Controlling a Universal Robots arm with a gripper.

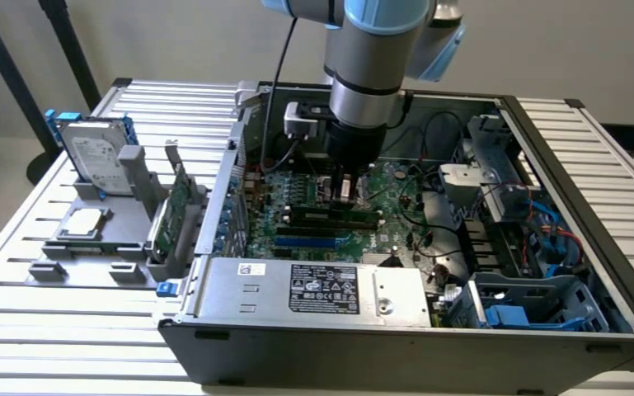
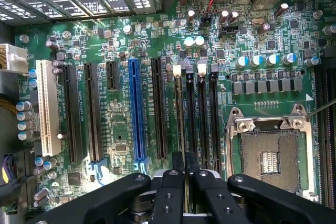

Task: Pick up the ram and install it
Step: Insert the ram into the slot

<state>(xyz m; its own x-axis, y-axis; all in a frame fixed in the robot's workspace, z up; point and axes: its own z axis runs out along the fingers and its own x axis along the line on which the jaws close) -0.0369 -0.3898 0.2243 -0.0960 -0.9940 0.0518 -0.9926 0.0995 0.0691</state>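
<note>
The gripper (image 2: 178,167) has its jaws pinched narrow on the ram (image 2: 179,114), now standing in its motherboard (image 2: 121,129) slot directly beneath them; full seating is unconfirmed.

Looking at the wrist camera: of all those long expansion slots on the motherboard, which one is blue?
The blue slot is the single bright blue one; a white slot sits at the far end of the row, and the others are black. It lies beside the gripper, not under it.

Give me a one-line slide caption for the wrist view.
Black gripper poised over the green motherboard's memory slots, fingers closed on the slim ram stick seated edge-on, beside the empty processor socket.
</note>
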